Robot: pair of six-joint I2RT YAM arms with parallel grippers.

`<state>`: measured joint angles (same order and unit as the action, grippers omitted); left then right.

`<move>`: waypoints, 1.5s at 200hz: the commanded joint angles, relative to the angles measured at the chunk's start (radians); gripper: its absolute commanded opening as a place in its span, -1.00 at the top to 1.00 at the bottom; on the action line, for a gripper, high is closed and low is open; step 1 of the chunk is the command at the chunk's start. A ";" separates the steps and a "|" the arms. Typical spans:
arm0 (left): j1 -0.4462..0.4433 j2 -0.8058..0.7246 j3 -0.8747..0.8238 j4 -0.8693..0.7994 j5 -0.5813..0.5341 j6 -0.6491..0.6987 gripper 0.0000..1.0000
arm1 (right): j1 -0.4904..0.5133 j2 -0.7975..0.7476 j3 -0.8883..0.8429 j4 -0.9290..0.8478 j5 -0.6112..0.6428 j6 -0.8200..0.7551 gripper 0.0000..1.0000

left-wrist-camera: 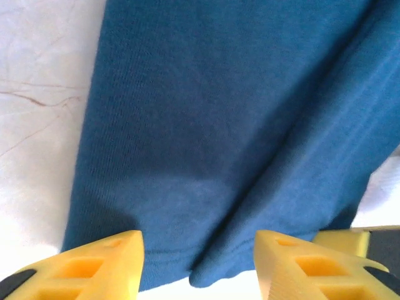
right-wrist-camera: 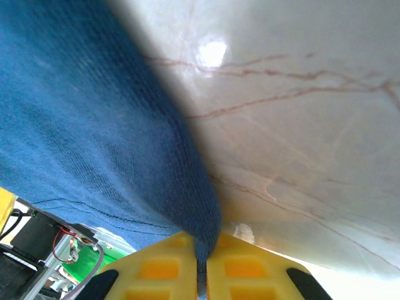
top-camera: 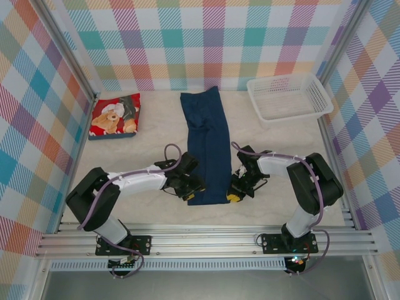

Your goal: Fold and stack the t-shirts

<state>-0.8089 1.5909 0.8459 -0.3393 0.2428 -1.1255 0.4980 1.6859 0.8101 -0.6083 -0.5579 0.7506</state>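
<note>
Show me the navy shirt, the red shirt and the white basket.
navy shirt (top-camera: 209, 150), top view, middle of the strip.
red shirt (top-camera: 115, 115), top view, teddy-bear print.
white basket (top-camera: 299, 115), top view, near rim.

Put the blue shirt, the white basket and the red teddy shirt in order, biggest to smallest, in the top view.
1. blue shirt, a long strip
2. white basket
3. red teddy shirt, folded small
All three lie on the same table, so the order is fair.
</note>
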 commanded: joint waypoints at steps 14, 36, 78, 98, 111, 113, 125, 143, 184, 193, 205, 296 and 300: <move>-0.009 0.024 0.053 -0.200 -0.043 0.094 0.07 | 0.004 0.009 0.024 -0.034 0.038 0.005 0.90; -0.008 -0.061 0.087 -0.323 -0.113 0.120 -0.06 | 0.005 0.009 0.031 -0.041 0.044 0.002 0.93; -0.010 -0.118 0.007 -0.296 -0.039 0.052 -0.09 | 0.005 0.017 0.035 -0.046 0.050 0.000 0.98; -0.013 -0.075 -0.034 -0.213 0.010 0.030 -0.05 | 0.004 0.021 0.038 -0.048 0.048 0.000 0.98; -0.025 -0.042 -0.019 -0.210 0.016 0.038 -0.02 | 0.004 0.023 0.045 -0.055 0.047 -0.002 0.98; -0.027 -0.038 -0.017 -0.209 0.017 0.040 -0.02 | 0.004 0.023 0.046 -0.056 0.046 -0.002 0.98; -0.030 -0.008 -0.010 -0.194 0.029 0.045 0.00 | 0.004 0.020 0.046 -0.055 0.047 0.000 0.98; -0.032 0.044 0.000 -0.173 0.039 0.053 0.08 | 0.004 0.019 0.044 -0.053 0.049 0.001 0.98; -0.035 0.115 0.034 -0.132 0.000 0.072 0.46 | 0.004 0.006 0.034 -0.053 0.045 0.005 0.99; -0.034 0.117 0.036 -0.122 -0.021 0.076 0.57 | 0.004 0.003 0.034 -0.056 0.043 0.005 1.00; -0.035 0.111 0.038 -0.106 -0.045 0.077 0.65 | 0.004 -0.004 0.035 -0.059 0.043 0.004 1.00; -0.103 -0.063 0.035 -0.277 -0.041 0.086 1.00 | 0.041 -0.114 0.016 -0.215 -0.001 -0.058 1.00; -0.112 -0.076 0.031 -0.291 -0.036 0.086 1.00 | 0.047 -0.125 0.011 -0.229 -0.003 -0.068 1.00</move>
<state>-0.8688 1.5974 0.8917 -0.5526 0.1967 -1.0534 0.5125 1.6321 0.8391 -0.7170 -0.5293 0.7330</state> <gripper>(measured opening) 0.050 0.043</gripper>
